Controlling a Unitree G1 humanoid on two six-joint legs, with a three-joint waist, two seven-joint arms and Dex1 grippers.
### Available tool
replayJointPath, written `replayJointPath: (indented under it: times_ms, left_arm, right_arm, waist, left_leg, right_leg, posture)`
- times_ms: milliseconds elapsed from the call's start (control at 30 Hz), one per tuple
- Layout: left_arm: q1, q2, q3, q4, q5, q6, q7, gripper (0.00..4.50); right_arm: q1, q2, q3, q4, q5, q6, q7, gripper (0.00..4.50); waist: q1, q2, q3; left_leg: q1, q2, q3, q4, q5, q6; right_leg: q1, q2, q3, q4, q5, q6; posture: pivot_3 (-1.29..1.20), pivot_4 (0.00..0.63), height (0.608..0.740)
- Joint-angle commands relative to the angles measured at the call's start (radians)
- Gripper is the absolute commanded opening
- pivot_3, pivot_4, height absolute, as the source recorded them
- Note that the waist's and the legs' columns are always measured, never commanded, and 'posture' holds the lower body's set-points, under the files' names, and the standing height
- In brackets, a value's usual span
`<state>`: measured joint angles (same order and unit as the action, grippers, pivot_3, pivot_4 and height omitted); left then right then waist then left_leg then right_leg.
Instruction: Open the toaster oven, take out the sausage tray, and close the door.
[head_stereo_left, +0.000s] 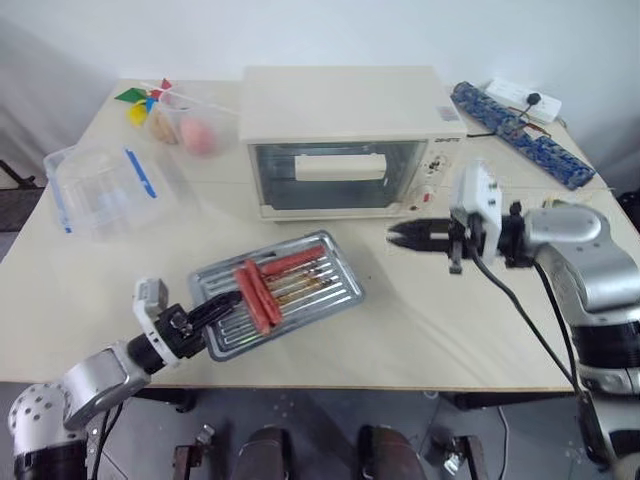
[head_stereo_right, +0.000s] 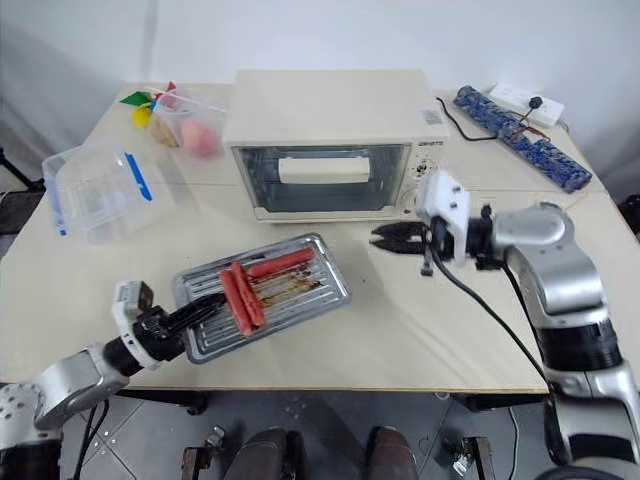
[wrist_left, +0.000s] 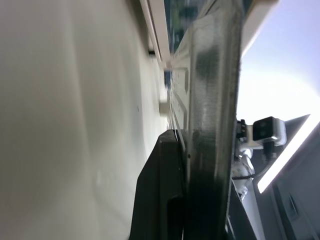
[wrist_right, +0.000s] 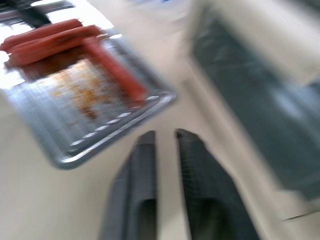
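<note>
The cream toaster oven (head_stereo_left: 345, 110) stands at the back of the table with its glass door (head_stereo_left: 335, 175) closed and the bar handle up. In front of it is the silver sausage tray (head_stereo_left: 335, 292), holding three sausages (head_stereo_left: 262, 290) on its rack. My left gripper (head_stereo_left: 226, 305) is shut on the tray's near-left rim; in the left wrist view a black finger (wrist_left: 165, 190) presses the tray's edge (wrist_left: 215, 100). I cannot tell whether the tray rests on the table. My right gripper (head_stereo_left: 393, 235) hovers in front of the oven's right end, pointing left, its fingers a little apart and empty.
A clear plastic box with blue clips (head_stereo_left: 100, 190) sits at the left. Behind it are a clear tub with pink items (head_stereo_left: 195, 130) and coloured toys (head_stereo_left: 135, 100). A blue patterned strip (head_stereo_left: 520, 135) and a white power strip (head_stereo_left: 525, 98) lie at the back right.
</note>
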<state>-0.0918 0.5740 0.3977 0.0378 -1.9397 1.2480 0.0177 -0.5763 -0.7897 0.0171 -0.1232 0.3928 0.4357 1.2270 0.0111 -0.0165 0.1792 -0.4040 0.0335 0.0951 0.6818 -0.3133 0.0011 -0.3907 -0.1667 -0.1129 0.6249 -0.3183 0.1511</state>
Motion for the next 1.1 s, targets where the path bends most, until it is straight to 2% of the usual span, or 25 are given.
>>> replayJointPath:
  times_ms: [33, 167, 267, 300, 500, 833, 933, 1100]
  left_arm:
    - [-0.085, 0.029, -0.059, 0.058, -0.033, 0.029, -0.031, 0.00]
    - [-0.202, 0.038, -0.148, 0.168, -0.023, 0.043, -0.025, 0.00]
    - [-0.309, 0.020, -0.202, 0.269, 0.050, 0.069, -0.065, 0.00]
    - [-0.333, 0.017, -0.213, 0.293, 0.080, 0.077, -0.080, 0.00]
    - [-0.492, -0.035, -0.259, 0.433, 0.287, 0.127, -0.223, 0.00]
    - [-0.654, -0.083, -0.401, 0.589, 0.747, 0.117, -0.565, 0.00]
    - [-0.678, -0.099, -0.419, 0.619, 0.847, 0.104, -0.637, 0.60]
    - [-0.717, -0.120, -0.397, 0.690, 0.974, 0.085, -0.690, 2.06]
  right_arm:
    - [0.061, -0.048, -0.062, -0.066, 0.049, -0.013, 0.038, 1.94]
    - [0.150, -0.070, -0.112, -0.079, 0.096, -0.007, 0.059, 3.28]
    - [0.230, -0.103, -0.155, -0.090, 0.133, 0.011, 0.088, 4.33]
    - [0.242, -0.105, -0.168, -0.092, 0.147, 0.015, 0.087, 4.49]
    - [0.293, -0.100, -0.247, -0.086, 0.230, 0.062, 0.061, 4.49]
    - [0.364, -0.120, -0.272, -0.097, 0.209, 0.059, -0.002, 4.49]
    - [0.370, -0.119, -0.277, -0.107, 0.212, 0.060, -0.019, 4.50]
    - [0.374, -0.125, -0.277, -0.111, 0.208, 0.059, -0.034, 4.50]
  waist:
    - [0.003, 0.000, 0.000]
    - [0.004, 0.000, 0.000]
    - [0.016, 0.000, 0.000]
    - [0.018, 0.000, 0.000]
    - [0.017, 0.000, 0.000]
    - [0.023, 0.001, 0.000]
    - [0.028, 0.001, -0.001]
    - [0.033, 0.001, -0.001]
  left_leg:
    - [0.000, 0.000, 0.000, 0.000, 0.000, 0.000]
    - [0.000, 0.000, 0.000, 0.000, 0.000, 0.000]
    - [0.000, -0.001, 0.002, 0.000, 0.000, 0.000]
    - [0.000, -0.001, 0.004, 0.000, 0.000, 0.000]
    - [0.000, -0.001, 0.006, 0.001, 0.001, 0.001]
    - [0.001, -0.002, 0.007, 0.001, 0.002, 0.002]
    - [0.002, -0.002, 0.007, 0.001, 0.002, 0.002]
    - [0.002, -0.002, 0.006, 0.001, 0.002, 0.002]
  right_leg:
    - [0.000, 0.000, 0.001, 0.000, 0.000, 0.000]
    - [0.000, 0.000, 0.001, 0.000, 0.000, 0.000]
    - [0.000, 0.000, 0.000, 0.000, 0.000, 0.000]
    - [0.001, 0.000, 0.000, 0.000, 0.000, 0.000]
    - [0.001, 0.000, 0.000, 0.000, 0.000, 0.001]
    - [0.002, 0.000, 0.000, -0.002, 0.000, 0.001]
    - [0.006, 0.000, 0.000, -0.005, 0.000, 0.001]
    - [0.007, 0.000, 0.000, -0.005, 0.001, 0.001]
  posture:
    - [0.00, 0.150, 0.740]
    - [0.00, 0.150, 0.740]
    - [0.00, 0.150, 0.740]
    - [0.00, 0.150, 0.740]
    - [0.00, 0.150, 0.740]
    - [0.00, 0.150, 0.740]
    - [0.00, 0.150, 0.740]
    - [0.00, 0.150, 0.740]
